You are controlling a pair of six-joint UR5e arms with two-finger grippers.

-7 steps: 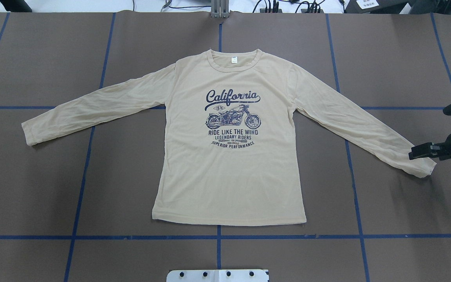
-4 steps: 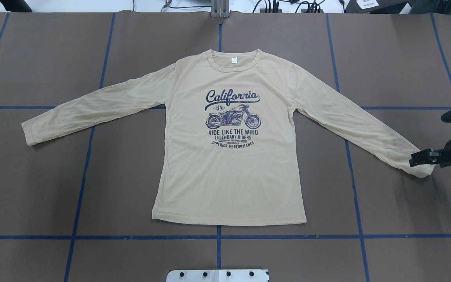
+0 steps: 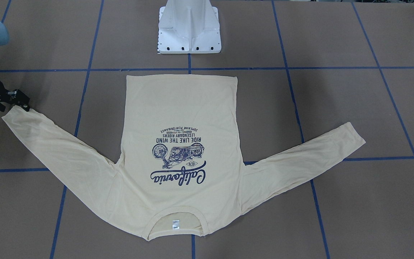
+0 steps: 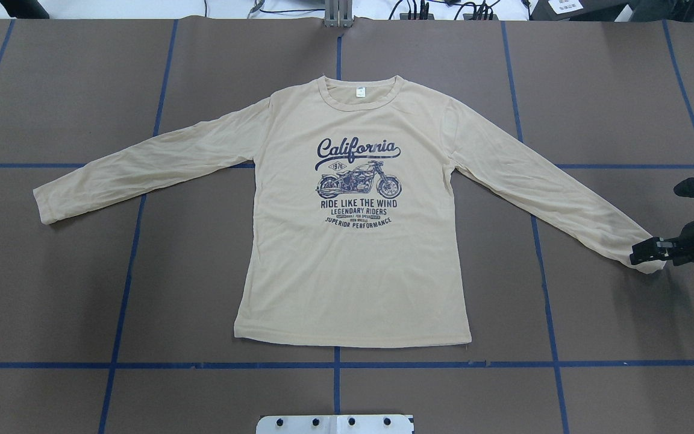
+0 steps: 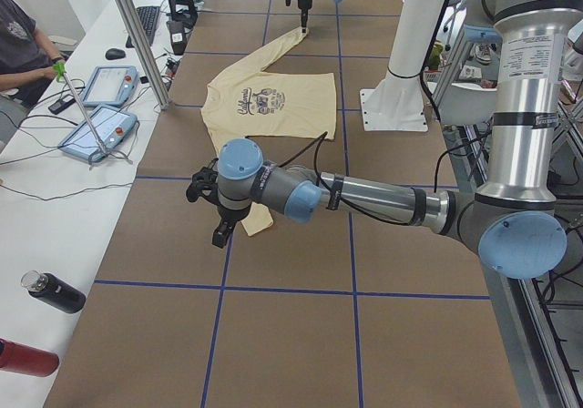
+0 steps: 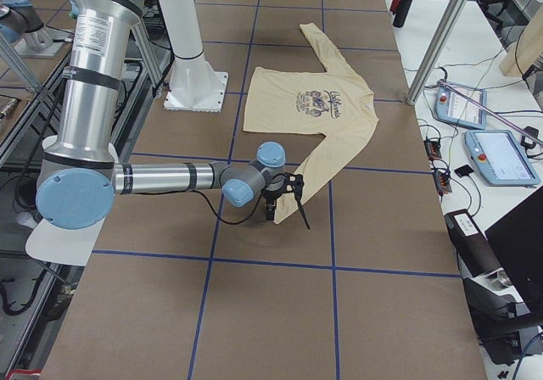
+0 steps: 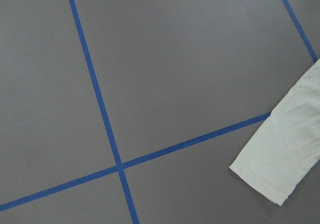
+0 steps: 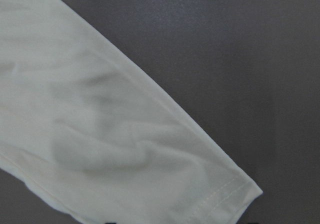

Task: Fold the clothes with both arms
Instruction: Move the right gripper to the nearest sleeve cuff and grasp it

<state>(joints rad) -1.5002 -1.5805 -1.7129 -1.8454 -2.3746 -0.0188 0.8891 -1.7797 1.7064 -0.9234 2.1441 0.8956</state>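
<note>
The clothes are one cream-yellow long-sleeved T-shirt [image 4: 353, 259] lying flat and face up on the brown table, sleeves spread, collar away from the robot. In the front-facing view the shirt [image 3: 178, 108] appears upside down. My right gripper [image 4: 647, 252] sits low over the right sleeve cuff [image 4: 651, 268], jaws open, fabric just beneath them; the right wrist view shows that cuff [image 8: 220, 194] close up. The left gripper [image 5: 219, 235] shows only in the exterior left view, hovering by the left sleeve cuff [image 5: 258, 224]; I cannot tell its state. The left wrist view catches that cuff [image 7: 272, 171].
The white pedestal base [image 3: 189, 28] stands at the robot's side of the table, near the shirt's hem. Blue tape lines [image 4: 136, 241] grid the brown surface. A side bench holds tablets [image 5: 96, 133] and bottles [image 5: 55, 291], with a person seated there.
The right gripper has moved toward the robot and lower, ending down at the right sleeve cuff. The shirt lies as before.
</note>
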